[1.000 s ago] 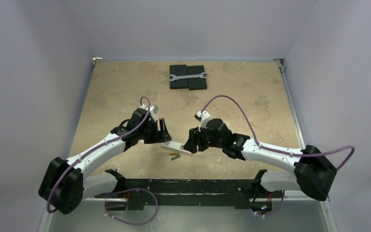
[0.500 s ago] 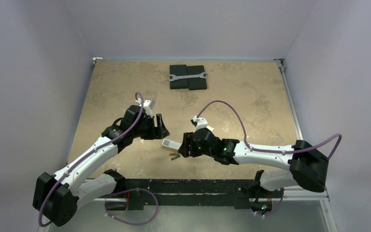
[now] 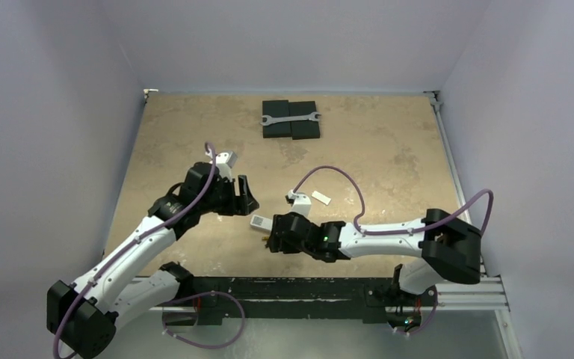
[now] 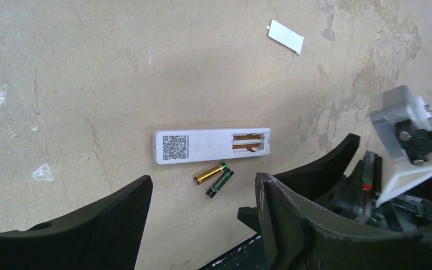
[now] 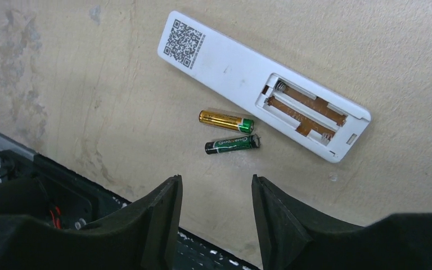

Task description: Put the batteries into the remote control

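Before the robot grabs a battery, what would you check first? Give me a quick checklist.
1. Remote control lies back up, battery bay open and empty: ok.
2. Gold battery and green battery lie loose beside it: ok.
3. Right gripper open, empty, close to them: ok.
4. Left gripper open, holding nothing: ok.
5. Cover lies apart from the remote: ok.
6. Which way each battery must point: cannot tell.

The remote control point(image 5: 242, 76) is smooth white plastic, with coppery metal strips point(image 5: 306, 115) inside. The gold battery point(image 5: 225, 120) and the green battery point(image 5: 232, 144) look shiny. The table point(image 5: 62, 84) looks matt, blotchy and a bit rough. The wrench point(image 3: 290, 118) is grey metal.
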You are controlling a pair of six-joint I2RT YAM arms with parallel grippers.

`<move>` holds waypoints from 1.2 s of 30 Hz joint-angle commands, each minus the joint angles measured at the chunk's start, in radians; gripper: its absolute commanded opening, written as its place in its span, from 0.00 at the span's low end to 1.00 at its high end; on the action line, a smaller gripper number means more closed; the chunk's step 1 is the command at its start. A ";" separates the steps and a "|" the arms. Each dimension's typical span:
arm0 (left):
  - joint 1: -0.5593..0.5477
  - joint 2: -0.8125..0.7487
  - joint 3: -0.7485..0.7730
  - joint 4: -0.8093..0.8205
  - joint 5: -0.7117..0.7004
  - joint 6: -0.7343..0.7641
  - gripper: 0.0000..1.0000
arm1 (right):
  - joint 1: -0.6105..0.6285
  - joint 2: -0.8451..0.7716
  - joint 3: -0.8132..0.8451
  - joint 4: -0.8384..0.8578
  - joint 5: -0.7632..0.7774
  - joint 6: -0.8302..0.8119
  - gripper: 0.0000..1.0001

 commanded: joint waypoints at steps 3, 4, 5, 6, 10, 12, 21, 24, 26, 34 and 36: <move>0.001 -0.058 0.074 -0.031 -0.064 0.069 0.67 | 0.036 0.081 0.112 -0.078 0.108 0.163 0.54; 0.001 -0.065 0.072 -0.032 -0.074 0.071 0.67 | 0.040 0.096 0.129 -0.098 0.117 0.184 0.53; 0.001 -0.072 0.068 -0.030 -0.077 0.072 0.67 | 0.043 0.114 0.145 -0.121 0.125 0.207 0.53; 0.001 -0.078 0.063 -0.024 -0.076 0.071 0.67 | 0.045 0.130 0.164 -0.147 0.130 0.223 0.53; 0.001 -0.093 0.048 -0.009 -0.061 0.069 0.67 | 0.051 0.191 0.233 -0.231 0.140 0.271 0.52; 0.001 -0.098 0.041 0.000 -0.049 0.069 0.67 | 0.056 0.208 0.249 -0.248 0.147 0.292 0.51; 0.001 -0.111 0.033 0.014 -0.030 0.072 0.68 | 0.070 0.244 0.296 -0.322 0.175 0.371 0.48; 0.001 -0.113 0.031 0.017 -0.025 0.072 0.68 | 0.070 0.264 0.321 -0.350 0.180 0.386 0.48; 0.001 -0.113 0.031 0.017 -0.024 0.072 0.68 | 0.070 0.276 0.334 -0.363 0.183 0.394 0.47; 0.001 -0.115 0.030 0.018 -0.021 0.071 0.68 | 0.070 0.297 0.354 -0.405 0.198 0.433 0.45; 0.001 -0.114 0.029 0.018 -0.021 0.071 0.68 | 0.070 0.299 0.357 -0.411 0.199 0.441 0.45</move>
